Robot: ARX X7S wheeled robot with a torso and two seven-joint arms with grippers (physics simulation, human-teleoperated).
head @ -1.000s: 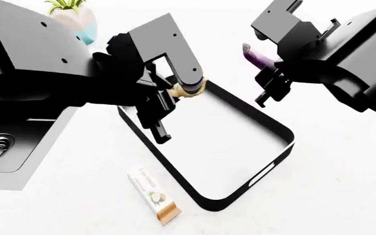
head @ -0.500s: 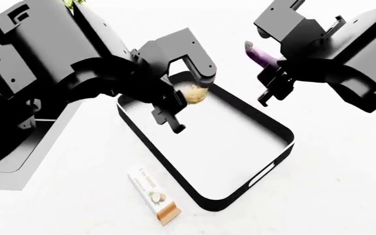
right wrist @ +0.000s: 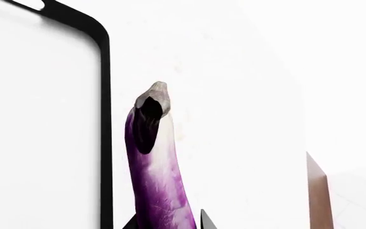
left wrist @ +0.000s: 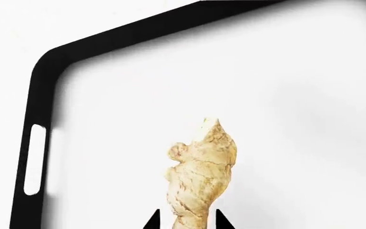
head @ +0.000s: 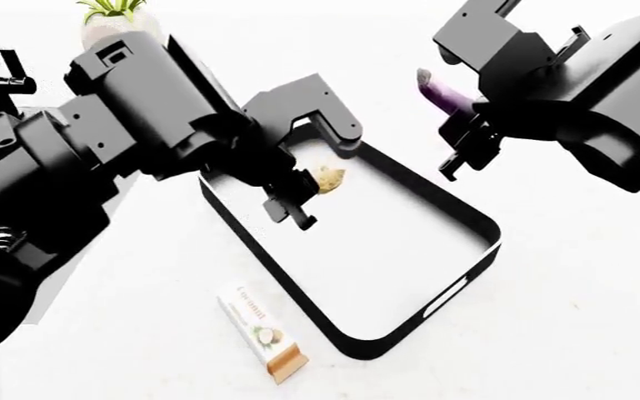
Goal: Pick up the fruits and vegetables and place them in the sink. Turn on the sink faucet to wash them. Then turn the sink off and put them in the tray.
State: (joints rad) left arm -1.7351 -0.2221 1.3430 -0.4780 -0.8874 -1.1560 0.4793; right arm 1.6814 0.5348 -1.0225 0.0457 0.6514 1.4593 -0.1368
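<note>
Left gripper [head: 297,193]: clenched on the ginger root [head: 328,177], held by its lower end between two dark fingertips [left wrist: 151,222]; poised over the far end of the tray [head: 487,223].
Ginger root position: above the white tray floor, near the end carrying a slot handle [left wrist: 34,160]; contact with the floor cannot be told from either view.
Right gripper [head: 462,142]: clenched on the eggplant [head: 440,92], gripped at its lower part, stem end pointing away from the jaws.
Eggplant position: in the right wrist view, beyond the tray's black rim [right wrist: 104,95], over bare white counter, not over the tray.
Sink [head: 9,275]: almost wholly hidden behind the left arm; water state not visible.
Stage, as judged: final placement into the tray; nothing yet lying loose in it.
Risk 1: ginger let go from height, then bouncing or rolling on the smooth floor against the low rim.
Risk 2: eggplant released at present position, landing on the counter outside the rim; needs carrying inward first.
Risk 3: both arms converging on the same tray end; collision likely if moved together.
Bystander: coconut snack bar packet [head: 262,332] beside the tray, well apart from both grippers.
</note>
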